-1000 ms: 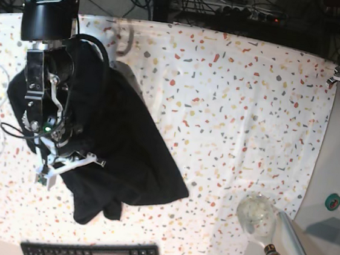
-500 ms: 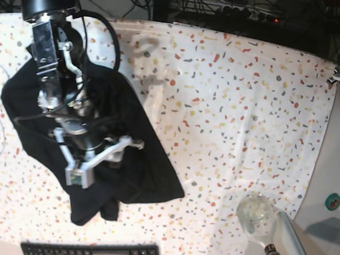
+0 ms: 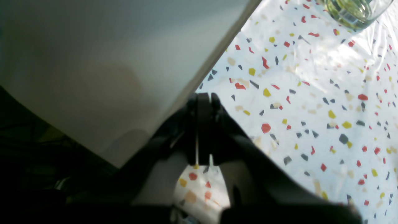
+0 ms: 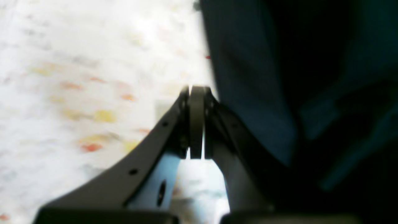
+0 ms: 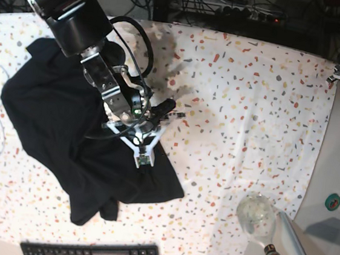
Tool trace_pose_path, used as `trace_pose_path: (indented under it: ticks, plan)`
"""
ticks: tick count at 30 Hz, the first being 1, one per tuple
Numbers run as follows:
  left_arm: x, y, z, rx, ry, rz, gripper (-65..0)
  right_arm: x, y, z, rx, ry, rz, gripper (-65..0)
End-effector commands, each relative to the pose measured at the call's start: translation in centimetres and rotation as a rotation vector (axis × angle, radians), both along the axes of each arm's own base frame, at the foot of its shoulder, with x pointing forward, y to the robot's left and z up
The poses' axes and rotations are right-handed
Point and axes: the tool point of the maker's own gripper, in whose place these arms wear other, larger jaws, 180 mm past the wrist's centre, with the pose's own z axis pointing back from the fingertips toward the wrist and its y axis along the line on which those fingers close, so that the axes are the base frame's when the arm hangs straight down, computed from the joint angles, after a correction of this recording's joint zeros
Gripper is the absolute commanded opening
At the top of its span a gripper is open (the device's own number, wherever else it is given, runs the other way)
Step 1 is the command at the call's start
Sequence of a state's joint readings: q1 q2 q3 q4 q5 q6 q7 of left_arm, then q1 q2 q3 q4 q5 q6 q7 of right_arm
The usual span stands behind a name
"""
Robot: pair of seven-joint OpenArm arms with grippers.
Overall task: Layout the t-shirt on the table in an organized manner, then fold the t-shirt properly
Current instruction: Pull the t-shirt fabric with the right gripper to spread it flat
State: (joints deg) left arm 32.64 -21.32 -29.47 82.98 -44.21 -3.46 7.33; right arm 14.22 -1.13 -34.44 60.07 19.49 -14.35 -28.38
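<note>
"How does the t-shirt look?"

"Black and rumpled, bunched in an uneven heap on the left half of the speckled table, with one folded lobe hanging toward the keyboard."

"And your right gripper?"

"It sits just past the cloth's right edge, over bare table. In my right wrist view the fingers are pressed together with nothing between them, the dark fabric lying just to their right."

"Your left gripper?"

"Parked at the table's far right edge, well apart from the shirt. Its fingers are also together and hold nothing, over the seam between the grey side surface and the table."
</note>
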Motion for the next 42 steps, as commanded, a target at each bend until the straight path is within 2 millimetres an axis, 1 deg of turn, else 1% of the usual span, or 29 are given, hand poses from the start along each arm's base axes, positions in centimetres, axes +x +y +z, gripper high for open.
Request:
trace_pose_path:
  ticks: [1,4,8,12,15,19,21,26,29,31,32,35,36,38,39,42]
  plan:
    - [0.4,0.7,1.2,0.032,-0.028,-0.01,-65.0,2.3,0.8,1.8,0.02,-0.068,-0.005,-65.0]
    - [0.4,0.7,1.2,0.032,-0.027,-0.009,-65.0,3.2,0.1,1.8,0.006,-0.089,-0.018,-65.0]
    - [0.4,0.7,1.2,0.032,-0.027,-0.009,-65.0,4.1,0.0,2.4,0.002,-0.104,-0.02,-65.0]
    - [0.4,0.7,1.2,0.032,-0.029,-0.009,-65.0,4.4,-1.5,0.6,-0.055,-0.058,-0.036,-65.0]
    - [0.5,0.6,1.2,0.031,-0.028,-0.01,-65.0,4.3,-1.8,0.0,-0.063,-0.064,-0.033,-65.0]
    - [0.6,0.5,1.1,0.03,-0.03,-0.013,-65.0,1.8,-1.2,-1.7,-0.064,-0.022,-0.009,-65.0]
    - [0.6,0.5,1.2,0.03,-0.031,-0.013,-65.0,0.4,0.8,-2.0,-0.064,-0.015,0.049,-65.0]
    - [0.7,0.7,1.3,0.032,-0.036,-0.01,-65.0,-3.3,4.0,-3.3,-0.065,0.019,0.155,-65.0]
    - [0.7,0.7,1.4,0.033,-0.037,-0.01,-65.0,-5.3,4.9,-4.1,-0.067,0.043,0.193,-65.0]
    - [0.7,0.7,1.4,0.033,-0.037,-0.01,-65.0,-6.2,5.2,-4.4,-0.071,0.051,0.214,-65.0]
    - [0.7,0.7,1.4,0.033,-0.037,-0.01,-65.0,-6.4,5.3,-4.5,-0.069,0.052,0.217,-65.0]
    - [0.7,0.7,1.4,0.033,-0.037,-0.01,-65.0,-5.9,6.5,-2.6,-0.016,0.006,0.214,-65.0]
    - [0.7,0.7,1.4,0.033,-0.037,-0.01,-65.0,-5.7,7.1,-1.6,0.008,-0.017,0.216,-65.0]
    - [0.8,0.7,1.4,0.035,-0.038,-0.012,-65.0,-4.8,7.4,0.6,0.048,-0.078,0.219,-65.0]
    - [0.9,0.6,1.5,0.035,-0.041,-0.013,-65.0,-4.6,7.9,1.6,0.07,-0.1,0.222,-65.0]
    - [0.8,0.6,1.5,0.036,-0.041,-0.014,-65.0,-4.4,8.8,3.6,0.102,-0.115,0.235,-65.0]
